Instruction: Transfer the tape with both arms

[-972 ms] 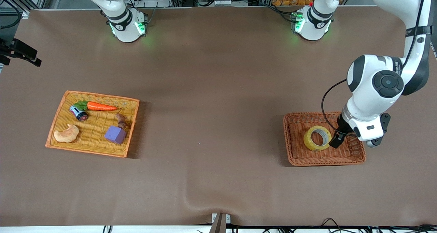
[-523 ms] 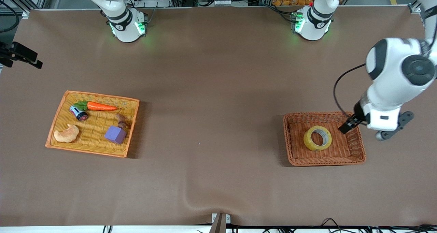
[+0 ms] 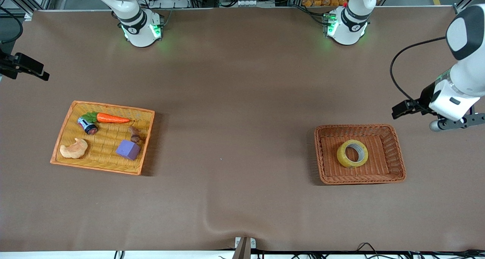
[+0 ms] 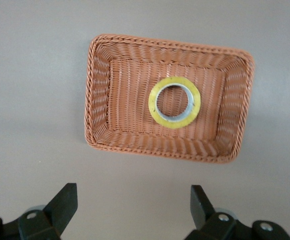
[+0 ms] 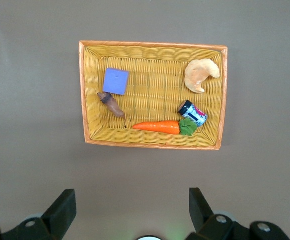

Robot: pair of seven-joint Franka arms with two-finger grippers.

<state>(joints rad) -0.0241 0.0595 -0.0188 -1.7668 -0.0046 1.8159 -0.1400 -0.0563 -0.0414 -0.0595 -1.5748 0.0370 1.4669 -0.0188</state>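
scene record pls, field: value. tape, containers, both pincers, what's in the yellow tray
tape: yellow roll, lying flat in the brown wicker basket, toward the left arm's end of the table
tape held: no
left pincer: open, empty, over bare table beside the basket
right pincer: open, empty, over bare table beside the yellow tray
yellow tray contents: carrot, croissant, purple block, small dark-capped bottle, small brown piece
transfer: done
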